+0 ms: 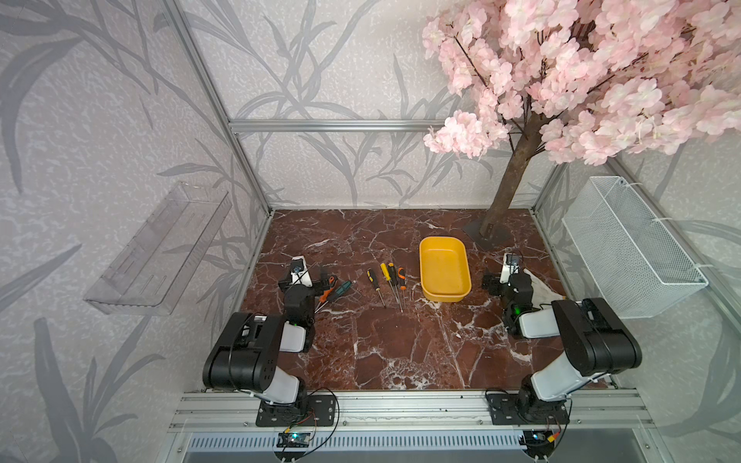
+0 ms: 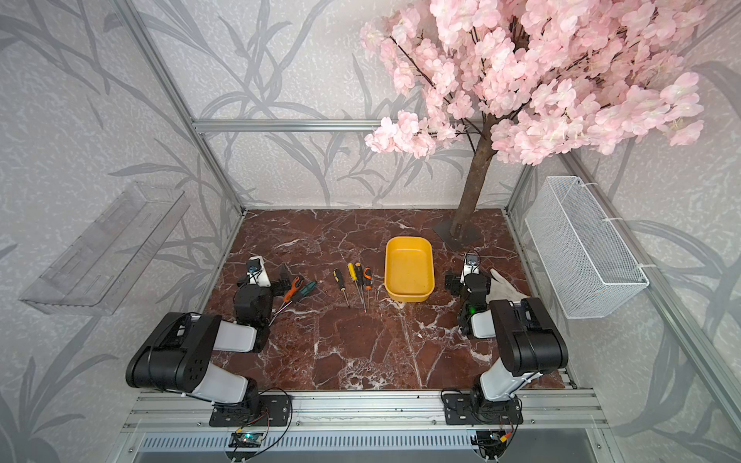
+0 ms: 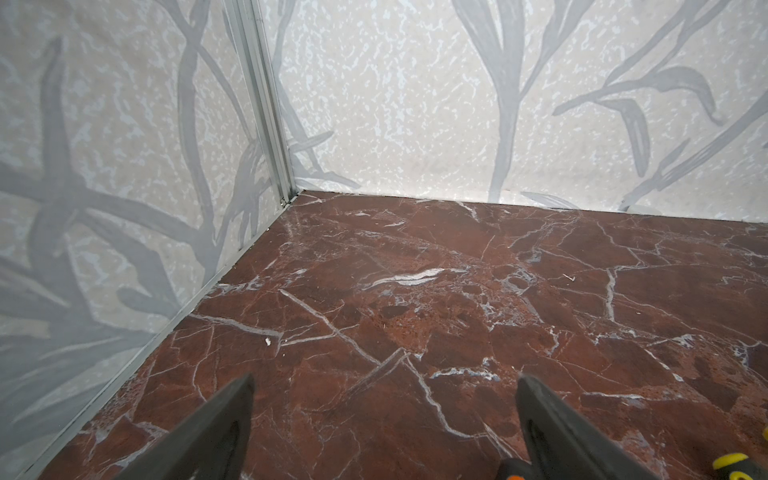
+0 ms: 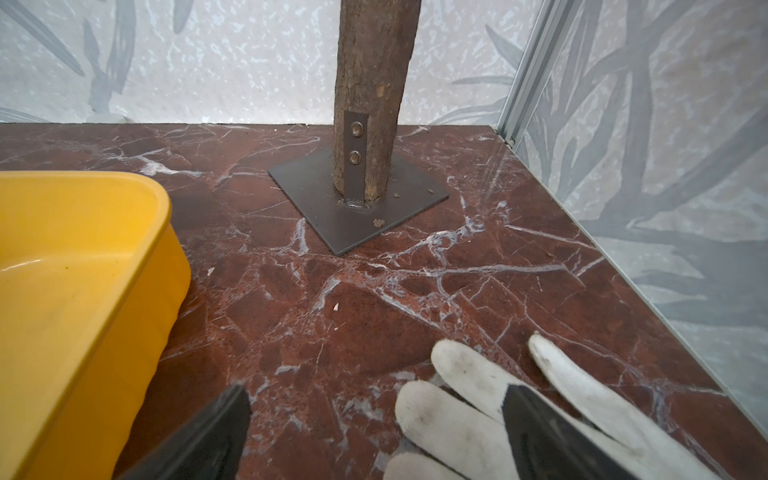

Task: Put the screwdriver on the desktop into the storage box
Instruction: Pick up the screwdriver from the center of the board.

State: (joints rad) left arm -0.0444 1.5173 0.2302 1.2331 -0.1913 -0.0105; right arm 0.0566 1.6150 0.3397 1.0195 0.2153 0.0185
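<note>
Holding left gripper (image 3: 384, 382) and right gripper (image 4: 376, 390) low over the desktop (image 1: 381, 352), jaws apart, gripping nothing. Leaving four screwdrivers (image 1: 385, 272) lying mid-desktop, just beside the empty storage box (image 1: 443, 239), tips toward the near edge, seemingly keeping the carry short.

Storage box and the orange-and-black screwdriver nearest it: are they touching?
Apart. In both top views a strip of bare desktop separates the storage box from the orange-and-black screwdriver.

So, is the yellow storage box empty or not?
Empty: the storage box shows only bare yellow floor in both top views; the screwdrivers lie outside it on the desktop.
</note>
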